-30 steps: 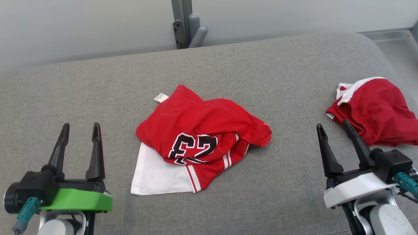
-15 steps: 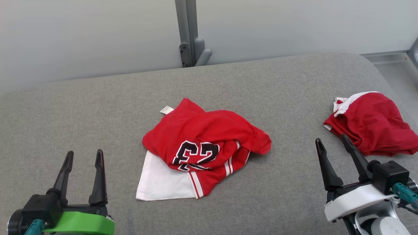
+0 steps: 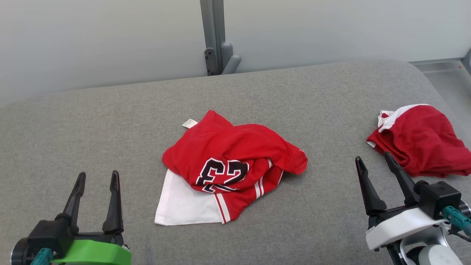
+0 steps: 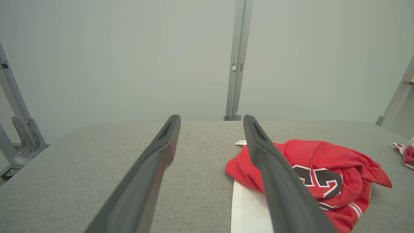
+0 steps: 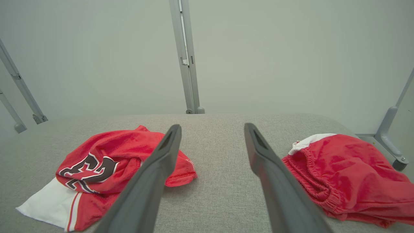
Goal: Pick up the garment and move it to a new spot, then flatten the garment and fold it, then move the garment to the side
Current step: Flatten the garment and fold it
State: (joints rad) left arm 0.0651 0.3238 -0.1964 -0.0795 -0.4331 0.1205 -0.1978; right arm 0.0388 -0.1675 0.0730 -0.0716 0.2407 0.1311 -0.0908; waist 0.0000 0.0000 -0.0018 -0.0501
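Your left gripper [image 3: 98, 173], green-collared: both dark fingers stand parted with nothing between them, tips pointing away from you over the grey padded surface [image 3: 110, 121]. Your right gripper [image 3: 372, 156], white-collared: its jaws are likewise spread wide and hold nothing.

Roughly midway between the two grippers, a little ahead of their fingertips and apart from both, you find the garment [image 3: 235, 162], a red jersey crumpled in a heap. Black numerals outlined in white face up. White stripes edge the hem beside them, and a flat white panel [image 3: 184, 206] spreads from under the red cloth on the side toward the left gripper. A small white tag [image 3: 190, 123] lies at the heap's far edge.

In the left wrist view the jersey sits right of the fingers, partly hidden behind the right-hand one. In the right wrist view it sits left of them.

Just beyond and to the right of the right gripper lies a second red garment [image 3: 423, 143], bunched, with a gathered waistband and a white edge. You cannot tell whether the outer finger touches it.

Ahead of both grippers, past the surface, a grey post [image 3: 215, 36] rises against a pale wall.
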